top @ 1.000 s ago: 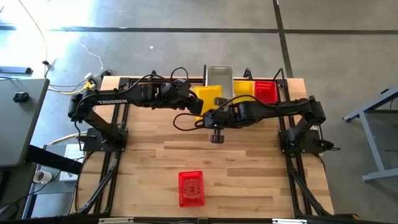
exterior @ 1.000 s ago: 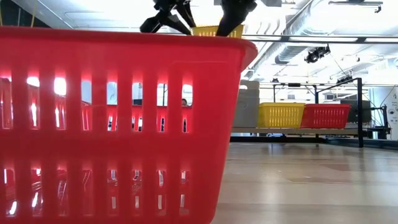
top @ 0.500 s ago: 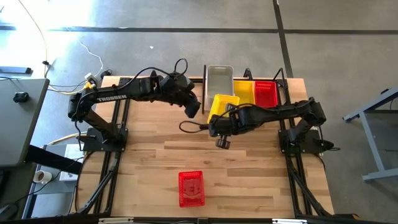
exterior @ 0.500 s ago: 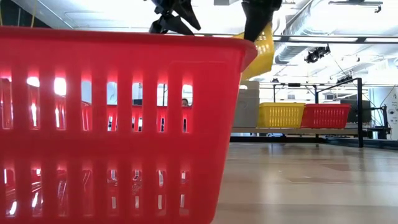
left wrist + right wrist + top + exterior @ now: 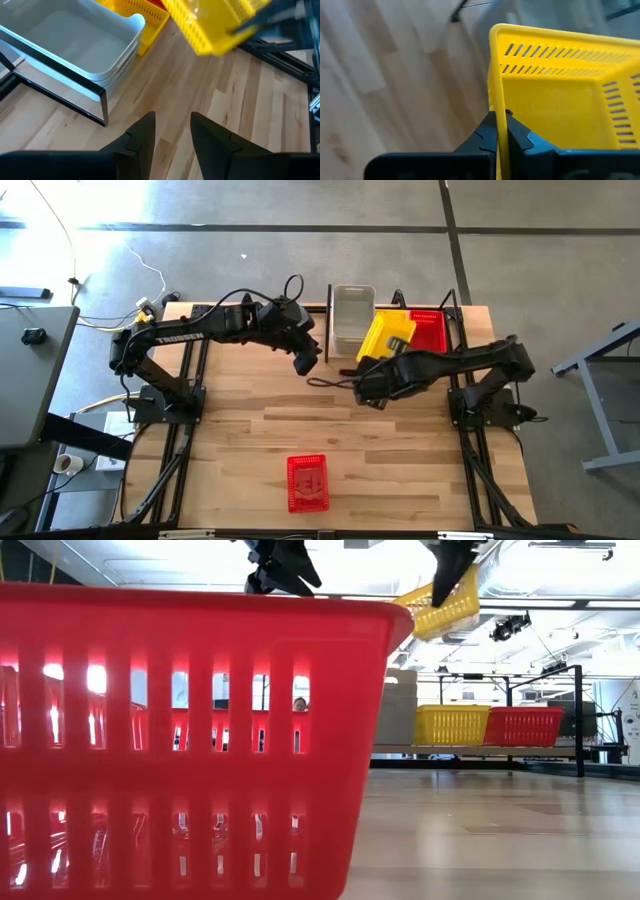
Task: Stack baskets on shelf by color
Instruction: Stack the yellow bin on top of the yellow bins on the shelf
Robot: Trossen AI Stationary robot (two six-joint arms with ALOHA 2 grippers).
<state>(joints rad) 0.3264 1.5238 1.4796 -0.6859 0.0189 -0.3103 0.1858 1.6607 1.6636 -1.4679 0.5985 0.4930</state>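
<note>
In the low view the near red basket [image 5: 190, 740] is cut by the left and bottom edges and hides most of the table and the clear baskets [image 5: 396, 718], while both arms are cut off at the top, and the lifted yellow basket [image 5: 215, 22] is blurred in the left wrist view.

yellow basket [image 5: 385, 336] tilted, lifted above the shelf [image 5: 329, 330] — red basket [image 5: 307, 482] alone near the table's front edge.

Bright, even daylight; ceiling strips [image 5: 560, 603] glared overhead, backlit the near red basket [image 5: 190, 730] aglow. Motion-blurred yellow basket [image 5: 215, 22] in left wrist view.
</note>
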